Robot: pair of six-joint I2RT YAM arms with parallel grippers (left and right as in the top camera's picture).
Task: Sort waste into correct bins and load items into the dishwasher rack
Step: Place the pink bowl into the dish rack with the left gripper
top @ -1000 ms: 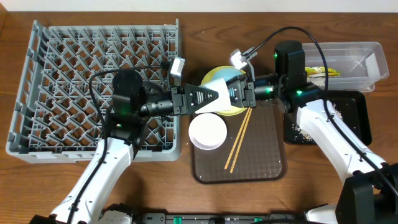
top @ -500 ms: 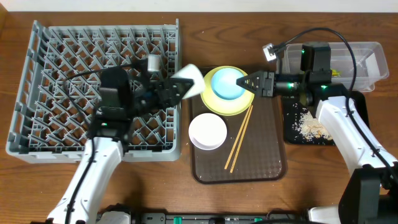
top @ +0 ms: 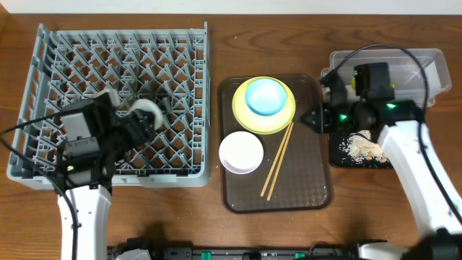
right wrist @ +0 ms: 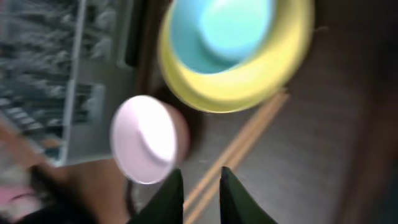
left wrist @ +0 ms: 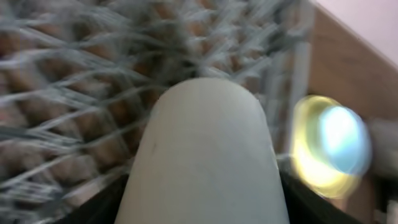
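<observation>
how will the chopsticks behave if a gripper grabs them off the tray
The chopsticks look thin and stiff, so probably light and unbending. They lie flat on the brown tray, likely hard to pinch and apt to roll or slide. Side by side, one may slip free if both are gripped.

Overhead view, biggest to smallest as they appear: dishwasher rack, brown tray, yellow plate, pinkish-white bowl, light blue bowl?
1. dishwasher rack
2. brown tray
3. yellow plate
4. pinkish-white bowl and light blue bowl: they look about alike, so no ranking between them.
</observation>
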